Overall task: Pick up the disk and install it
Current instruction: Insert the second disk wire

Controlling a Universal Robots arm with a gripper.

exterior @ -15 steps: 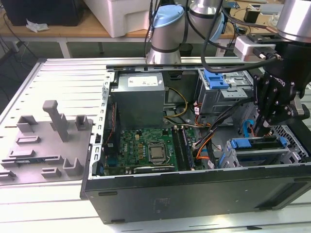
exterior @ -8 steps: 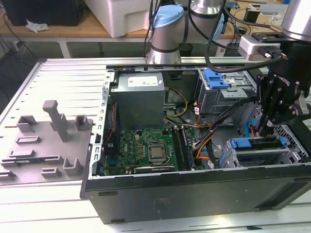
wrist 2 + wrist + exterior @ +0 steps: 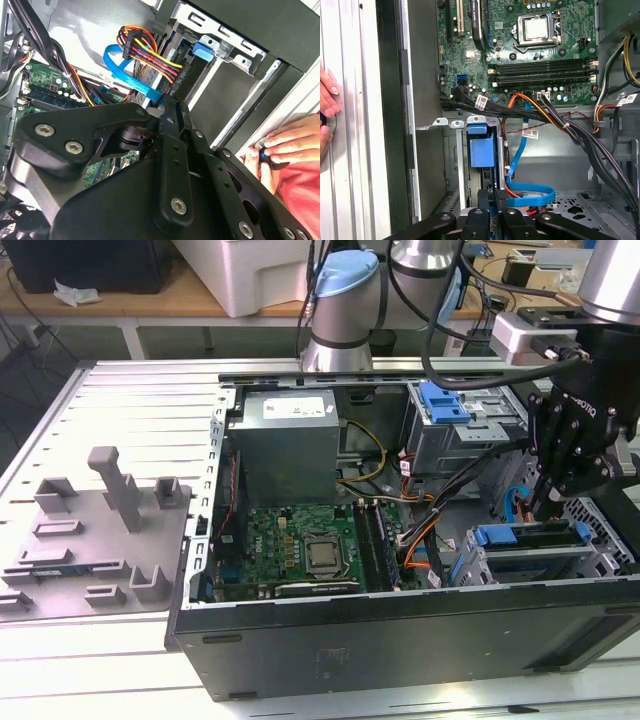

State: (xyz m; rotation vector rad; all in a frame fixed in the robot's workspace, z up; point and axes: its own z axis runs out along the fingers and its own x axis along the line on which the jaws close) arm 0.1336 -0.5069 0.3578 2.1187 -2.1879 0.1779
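A: Status of the end effector [image 3: 545, 502]?

B: Fingers drawn close together in both wrist views, nothing seen between them. I cannot tell whether they touch the carrier's edge.

A: And the disk [image 3: 530, 537]?

B: Directly beneath the end effector's tips, sitting in the drive cage [image 3: 520, 565] inside the open computer case [image 3: 400, 640]. In the first wrist view the disk [image 3: 481, 150] lies just ahead of the tips, edge-on in its slot.

A: Appearance?

B: Thin, flat, dark along the edge, with a bright blue plastic carrier and a blocky blue tab at the end. The label is not visible from here.

A: Risks?

B: Judgement only. First, the blue data cable [image 3: 520, 192] loops just beside the tips, with the coloured power leads [image 3: 145, 50] slightly beyond; any sideways drift could snag them. Second, if the carrier is skewed in its rails, downward force could jam it or bend the cage. Third, a person's hand [image 3: 280, 145] is over the table beside the case, off to the side of the end effector; a nudge from it would shift the slot out of line.
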